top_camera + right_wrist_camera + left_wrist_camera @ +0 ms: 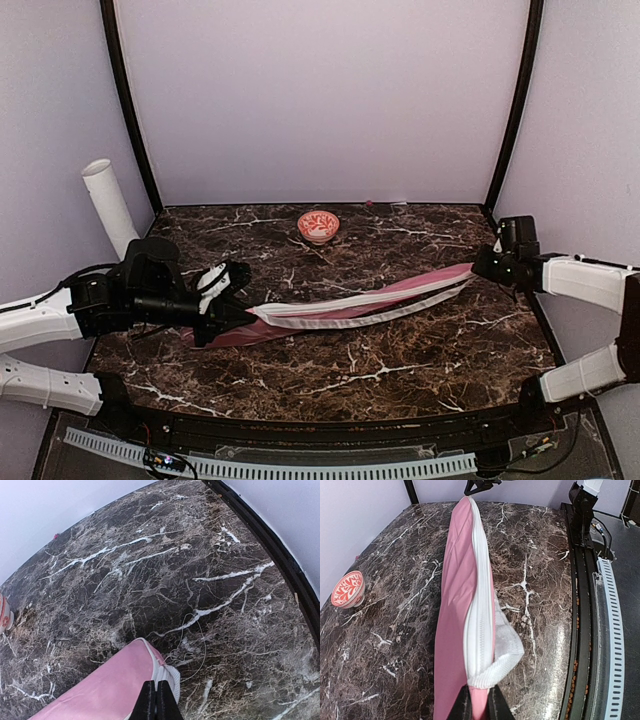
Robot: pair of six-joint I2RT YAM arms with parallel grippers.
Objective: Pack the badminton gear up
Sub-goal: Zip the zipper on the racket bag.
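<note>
The pink racket cover (pixel 350 303) with its white zip edge stretches across the table between both arms, held off the surface. My left gripper (pixel 225 300) is shut on the cover's wide end, pink cloth pinched between the jaws just below a white webbing loop (pixel 495 672). My right gripper (pixel 482 265) is shut on the cover's narrow end (pixel 125 685), by its white trim. The cover (pixel 465 595) looks flat along its length. A long white tube (pixel 110 205) leans at the far left, off the table. Rackets and shuttlecocks are out of view.
A small red-and-white patterned bowl (pixel 318 226) stands at the back middle of the dark marble table (pixel 400 350); it also shows in the left wrist view (pixel 347 589). A thin loose thread (pixel 192 640) trails from the cover's narrow end. Black frame posts (pixel 130 110) stand at the back corners.
</note>
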